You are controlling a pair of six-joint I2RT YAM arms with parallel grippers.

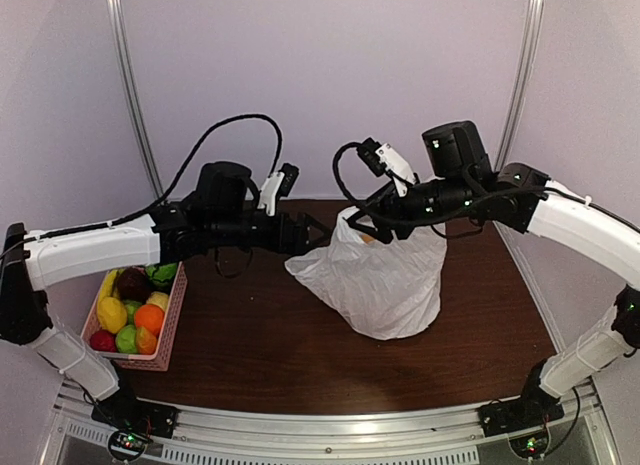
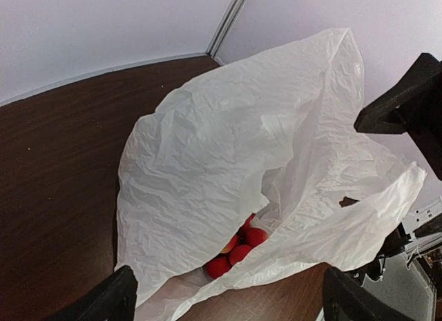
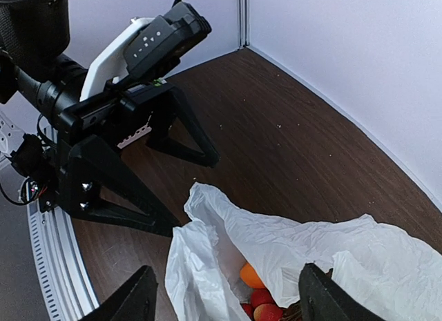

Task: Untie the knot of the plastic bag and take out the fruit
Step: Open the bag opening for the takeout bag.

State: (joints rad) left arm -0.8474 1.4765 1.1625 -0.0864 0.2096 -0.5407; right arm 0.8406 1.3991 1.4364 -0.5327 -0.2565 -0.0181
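The white plastic bag (image 1: pixel 378 283) stands at the middle of the table with its mouth open. No knot shows in any view. In the left wrist view the plastic bag (image 2: pixel 207 148) gapes, with several red fruit (image 2: pixel 238 250) inside. In the right wrist view an orange fruit (image 3: pixel 250 275) and red fruit (image 3: pixel 263 297) lie in the plastic bag (image 3: pixel 324 252). My left gripper (image 1: pixel 314 235) is open and empty just left of the bag's rim (image 2: pixel 231 304). My right gripper (image 1: pixel 362 223) is open over the bag's mouth (image 3: pixel 226 304), and touches no plastic that I can see.
A pink basket (image 1: pixel 170 325) with several fruit stands at the left edge of the table. The left gripper's fingers (image 3: pixel 124 193) show close to the bag's rim in the right wrist view. One of the right gripper's fingers (image 2: pixel 404 107) shows beside the bag in the left wrist view. Walls close the back and the sides.
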